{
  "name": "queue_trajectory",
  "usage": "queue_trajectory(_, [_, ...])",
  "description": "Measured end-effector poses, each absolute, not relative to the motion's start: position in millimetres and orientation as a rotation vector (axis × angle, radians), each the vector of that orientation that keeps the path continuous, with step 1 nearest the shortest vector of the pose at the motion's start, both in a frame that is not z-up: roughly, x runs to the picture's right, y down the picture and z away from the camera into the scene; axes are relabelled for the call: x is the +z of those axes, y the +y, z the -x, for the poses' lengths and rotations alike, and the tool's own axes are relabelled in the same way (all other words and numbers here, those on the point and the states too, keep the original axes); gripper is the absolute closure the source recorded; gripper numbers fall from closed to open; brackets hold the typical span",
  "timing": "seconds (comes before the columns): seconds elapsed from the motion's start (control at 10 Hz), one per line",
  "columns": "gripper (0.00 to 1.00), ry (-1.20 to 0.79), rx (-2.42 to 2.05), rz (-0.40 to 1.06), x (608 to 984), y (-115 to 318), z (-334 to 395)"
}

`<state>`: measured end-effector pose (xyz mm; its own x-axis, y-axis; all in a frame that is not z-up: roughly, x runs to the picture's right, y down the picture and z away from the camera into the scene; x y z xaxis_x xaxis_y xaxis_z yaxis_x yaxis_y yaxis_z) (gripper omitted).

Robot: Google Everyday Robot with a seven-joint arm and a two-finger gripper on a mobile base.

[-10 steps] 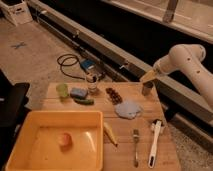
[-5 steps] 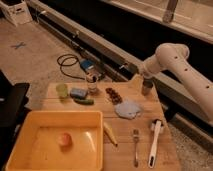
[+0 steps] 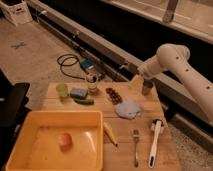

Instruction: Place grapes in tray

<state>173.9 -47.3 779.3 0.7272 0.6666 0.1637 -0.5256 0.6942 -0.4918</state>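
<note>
The hand (image 3: 144, 89) hangs at the end of the white arm over the far right edge of the wooden counter (image 3: 122, 156). Its fingers are spread wide and hold nothing. The grapes (image 3: 114, 95) lie on the counter to the left of the hand and apart from it, outside the tray. They sit between a green cucumber (image 3: 84, 101) on their left and a crumpled pale blue cloth (image 3: 128, 108) just in front of them to the right.

The yellow tray (image 3: 55, 114) fills the near left part of the counter and holds one pale orange fruit (image 3: 65, 139). A banana (image 3: 109, 133) lies just beside the tray's right rim. Further right are a fork (image 3: 135, 148) and a white-handled utensil (image 3: 155, 143). A blue sponge (image 3: 78, 92) sits behind the cucumber.
</note>
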Motion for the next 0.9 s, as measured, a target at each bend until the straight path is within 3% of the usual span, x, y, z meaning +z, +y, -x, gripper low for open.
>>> queue_trajectory(0.9, [0.2,-0.483,0.612,0.574,817.6,-40.6,-97.0])
